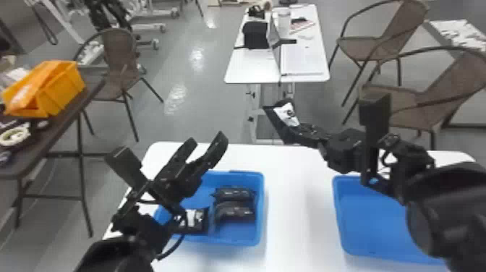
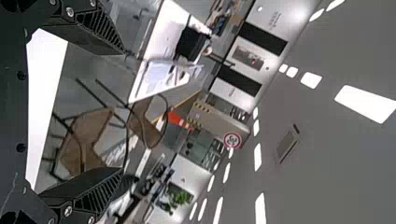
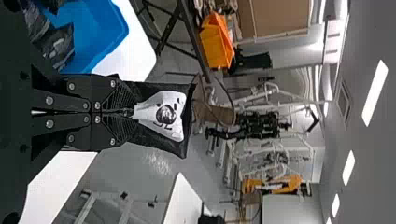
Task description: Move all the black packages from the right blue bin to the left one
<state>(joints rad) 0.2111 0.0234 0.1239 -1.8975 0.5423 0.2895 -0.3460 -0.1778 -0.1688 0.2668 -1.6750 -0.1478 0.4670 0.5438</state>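
Black package (image 1: 284, 121) sits raised, right of the left blue bin (image 1: 262, 209), one end pinched tight in your right gripper (image 3: 126, 112). Ease your wide-open, unladen left gripper (image 1: 207, 139) aside first, then lower the package inside before releasing.

A room that looks like a robotics lab or workshop surrounds a white tabletop (image 1: 296, 209) under strip lights (image 3: 375, 91). Beyond it, black jointed machinery (image 3: 257, 126) and white frames on castors (image 1: 148, 27) occupy a glossy gray floor (image 1: 180, 123), along with woven chairs (image 1: 121, 47) and a traffic cone (image 2: 175, 117). A dark table (image 1: 67, 121) left of it bears an orange bin (image 1: 67, 92).
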